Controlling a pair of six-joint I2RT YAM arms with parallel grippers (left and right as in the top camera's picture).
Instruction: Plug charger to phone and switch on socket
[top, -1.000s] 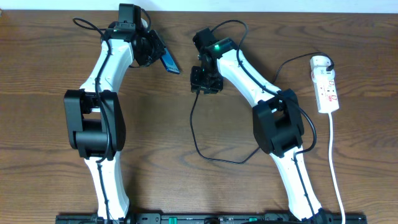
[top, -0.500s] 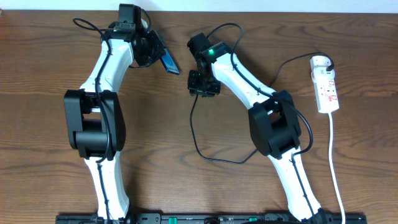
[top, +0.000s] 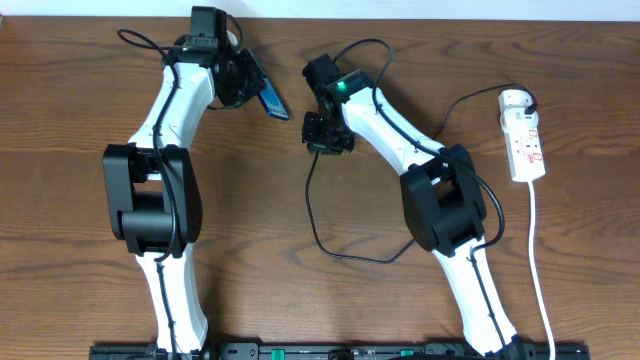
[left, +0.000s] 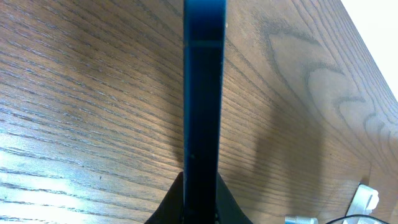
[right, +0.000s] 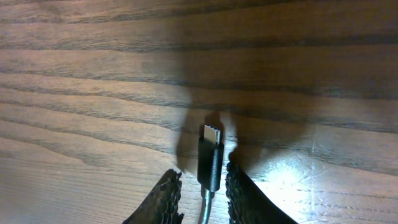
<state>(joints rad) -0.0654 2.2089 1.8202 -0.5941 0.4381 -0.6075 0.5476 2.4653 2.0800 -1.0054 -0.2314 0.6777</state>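
Note:
My left gripper (top: 245, 85) is shut on the phone (top: 270, 97), which it holds edge-on above the table at the back. In the left wrist view the phone's dark blue edge (left: 204, 93) runs straight up from between the fingers. The right gripper (top: 327, 135) is low over the table to the phone's right. The charger's black plug tip (right: 211, 155) lies between its fingers (right: 171, 193), and a thin gap shows on either side of it. From there the black cable (top: 312, 215) loops down the table. The white socket (top: 524, 140) lies at the far right.
The socket's white cord (top: 537, 250) runs down the right side towards the front edge. A black plug (top: 515, 100) sits in the socket's rounded far end. Both arm bases stand at the front of the wooden table (top: 60, 200).
The right gripper has lowered slightly and its fingers have narrowed around the charger's plug tip. The left gripper and the phone have stayed still.

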